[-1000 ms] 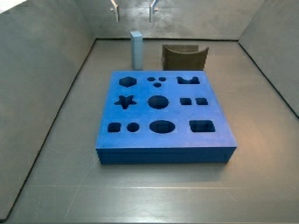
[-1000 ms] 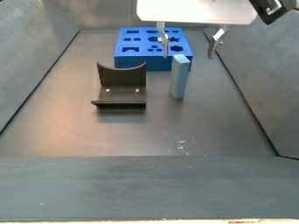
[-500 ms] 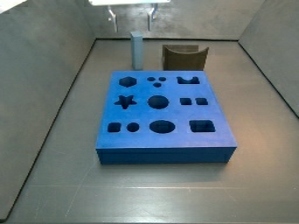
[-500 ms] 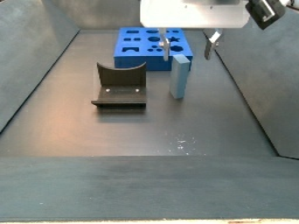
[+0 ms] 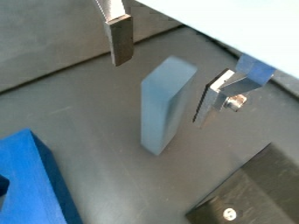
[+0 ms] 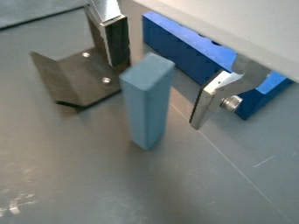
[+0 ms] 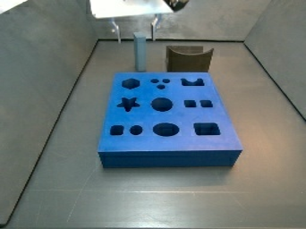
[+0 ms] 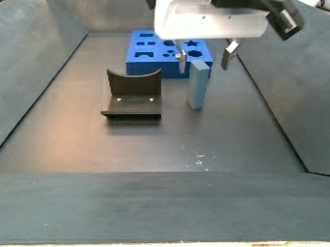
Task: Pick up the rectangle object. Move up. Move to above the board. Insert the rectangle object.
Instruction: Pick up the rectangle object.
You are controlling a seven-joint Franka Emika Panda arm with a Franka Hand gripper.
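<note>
The rectangle object (image 7: 140,52) is a slim light-blue bar standing upright on the grey floor just behind the board (image 7: 167,112), a thick blue slab with shaped holes. My gripper (image 7: 136,34) hangs over the bar's top, open. In both wrist views the bar (image 5: 163,105) (image 6: 146,105) stands between the two fingers, with a gap on each side and neither pad touching it. The gripper (image 5: 162,87) (image 6: 158,94) holds nothing. In a side view the bar (image 8: 200,85) stands right under the gripper (image 8: 206,60), with the board (image 8: 161,50) beyond it.
The dark fixture (image 7: 188,58) stands beside the bar, behind the board's far edge; it also shows in a side view (image 8: 131,95) and in both wrist views (image 6: 70,79) (image 5: 251,197). Grey sloping walls enclose the floor on all sides.
The gripper has come down from above, and its open fingers now flank the top of the bar. The bar, board and fixture have not moved.
</note>
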